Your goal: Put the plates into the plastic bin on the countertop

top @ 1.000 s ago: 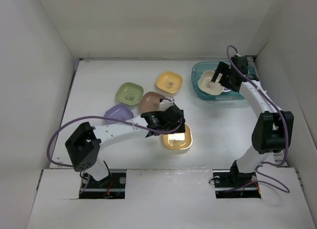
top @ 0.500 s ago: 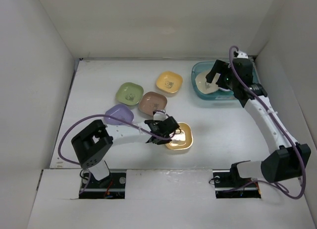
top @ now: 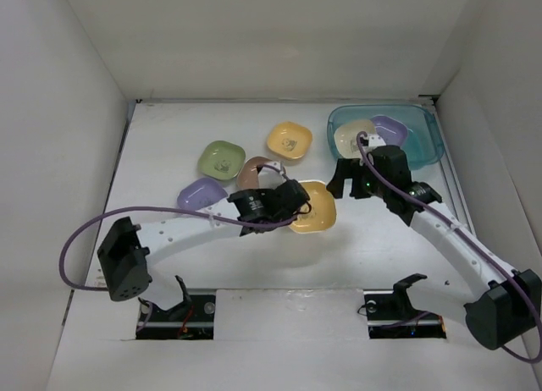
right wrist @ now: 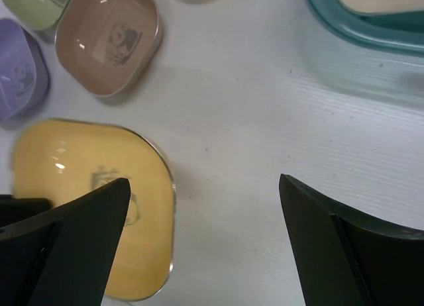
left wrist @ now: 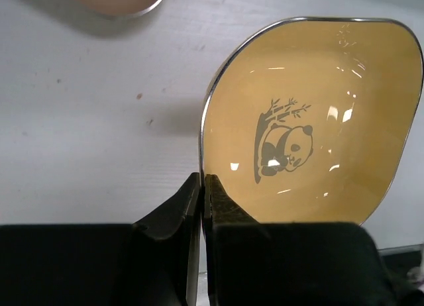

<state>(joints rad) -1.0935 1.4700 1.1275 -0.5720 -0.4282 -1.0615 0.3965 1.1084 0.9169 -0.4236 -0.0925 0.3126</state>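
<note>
1. Plates binned: a cream plate (top: 352,139) and a purple plate (top: 391,129) lie in the plastic bin (top: 430,139), just beyond the right gripper (top: 350,180), whose jaws stand wide apart, empty.
2. The left gripper (left wrist: 204,185) is clamped on the yellow plate (left wrist: 311,120) at its rim.
3. Outstanding: that plate and four visible on the countertop (top: 161,145) near the left gripper.

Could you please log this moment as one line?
left fingers: shut on yellow-orange rounded-square plate; right fingers: open; teal plastic bin: holds cream plate, purple plate
</note>
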